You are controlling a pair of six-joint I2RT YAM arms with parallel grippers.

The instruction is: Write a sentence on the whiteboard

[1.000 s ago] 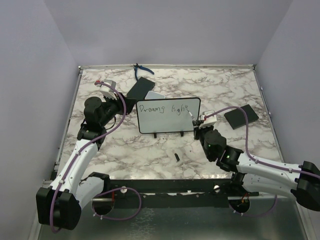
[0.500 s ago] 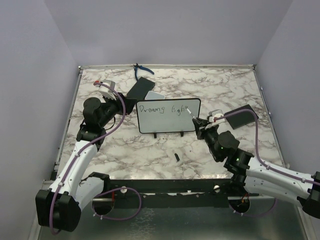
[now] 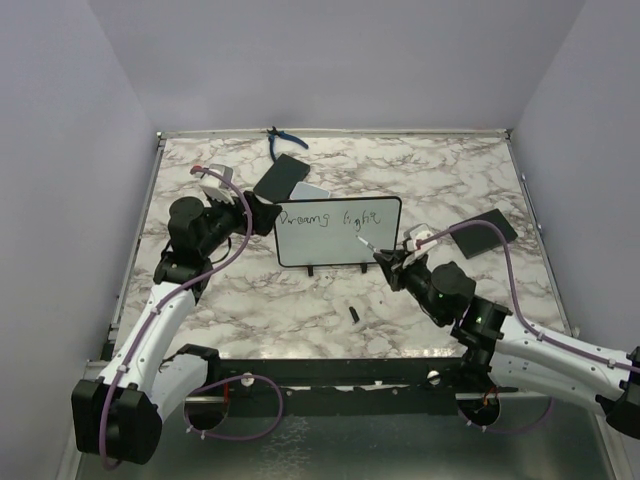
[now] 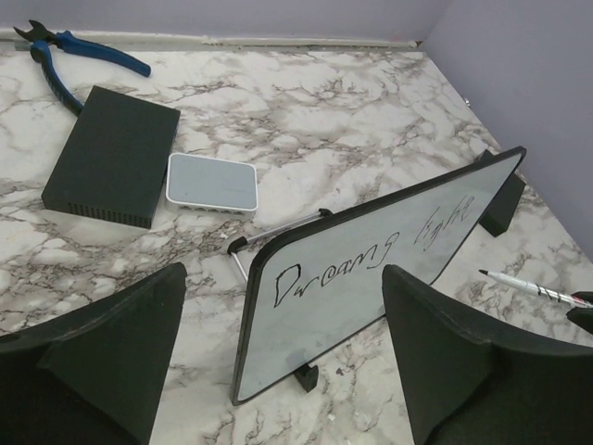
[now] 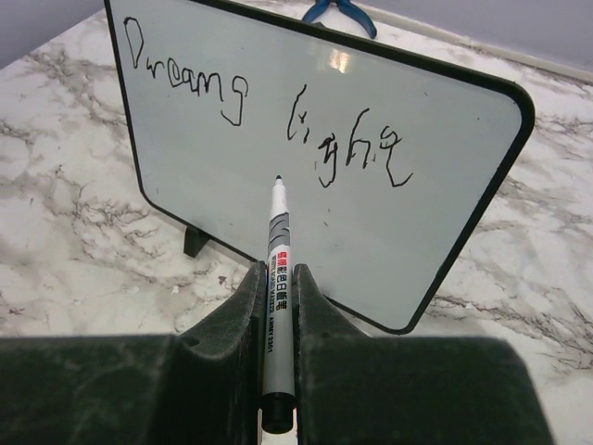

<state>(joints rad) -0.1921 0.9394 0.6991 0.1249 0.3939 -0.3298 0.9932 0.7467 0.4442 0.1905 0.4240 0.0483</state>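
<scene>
Right gripper (image 5: 278,278): clenched on marker (image 5: 277,218) at mid-barrel, butt end back between the jaws, nib forward. Left gripper (image 3: 262,214): released, fingers spread wide to either side of the left end of whiteboard (image 3: 330,250), touching nothing that shows.

Whiteboard: stands near the middle of table (image 3: 250,300), on two small feet (image 3: 309,269) with a thin wire prop (image 4: 278,225) behind. Looks light, thin and stiff, with a glossy face. Probably slides or tips back under pen pressure, so needs steadying. Best taken by the black frame at the left end or top left corner, clear of the ink, since wet marker on a slick face likely smears. Long axis runs left to right across the table; face turns toward the arm bases and leans back a little.

Sentence (image 5: 190,88): sits along the top of the board, reads roughly "Dreams light", first line only. Leaves the lower half bare for a second line.

Marker: slim, light, rigid, smooth plastic, so apt to twist or slip along its length if pressed hard. Long axis aims from the gripper up at the board, nib over the blank area just below "light". Cannot tell whether nib touches the face.
</scene>
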